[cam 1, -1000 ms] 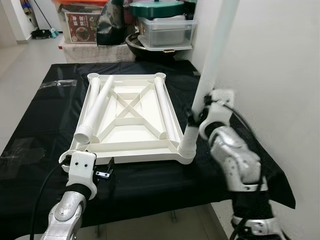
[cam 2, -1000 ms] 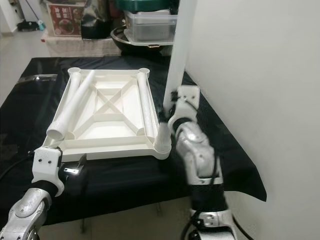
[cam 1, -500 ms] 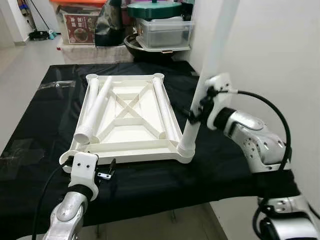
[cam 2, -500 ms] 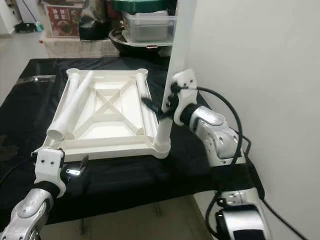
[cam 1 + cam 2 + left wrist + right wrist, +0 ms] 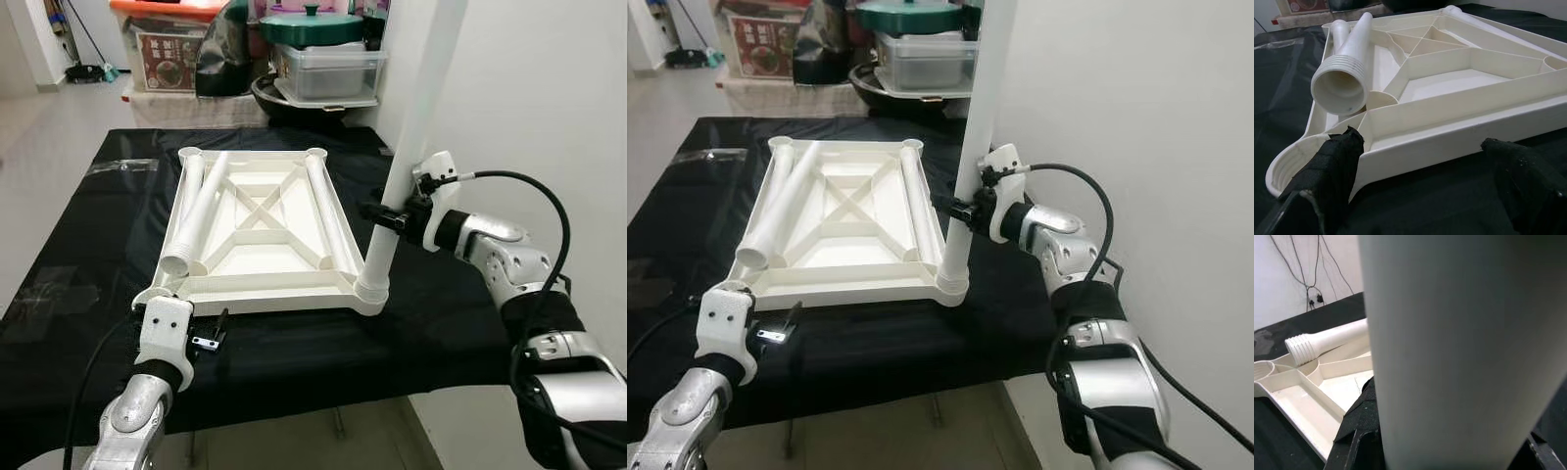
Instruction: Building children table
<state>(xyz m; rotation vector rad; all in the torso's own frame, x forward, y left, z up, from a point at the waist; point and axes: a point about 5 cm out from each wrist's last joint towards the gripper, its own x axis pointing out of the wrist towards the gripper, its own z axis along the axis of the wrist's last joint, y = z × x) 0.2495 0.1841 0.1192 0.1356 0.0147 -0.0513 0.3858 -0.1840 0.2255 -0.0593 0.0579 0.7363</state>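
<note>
The white tabletop (image 5: pixel 257 233) lies upside down on the black-covered table (image 5: pixel 88 245), ribbed underside facing up, cross braces meeting at its centre. It acts as a shallow tray. Inside it I find loose white legs. One loose leg (image 5: pixel 199 211) runs along the 9 o'clock side with its threaded open end toward me; a second tube lies beside it against the rim. Another leg (image 5: pixel 326 211) lies along the 3 o'clock side.

One upright leg (image 5: pixel 404 157) stands in the tabletop's corner socket (image 5: pixel 370 292) at about 4 o'clock from the tray's centre. My right gripper (image 5: pixel 384 215) is clamped around this leg a little above the socket, fingers on either side of the tube. In the right wrist view the tube sits directly against the camera between my black fingers (image 5: pixel 1359 431).

My left gripper (image 5: pixel 206 338) hovers low at the tabletop's 7 o'clock corner, just off the rim. Its jaws stand wide and hold nothing; in the left wrist view the two pads (image 5: pixel 1327 161) frame the near edge without touching it.

Beyond the table at 12 o'clock, a clear lidded bin (image 5: pixel 328 70) carries a green lidded pot (image 5: pixel 312 27). A printed storage box (image 5: pixel 171 54) stands at 11 o'clock. Contents of both cannot be made out.
</note>
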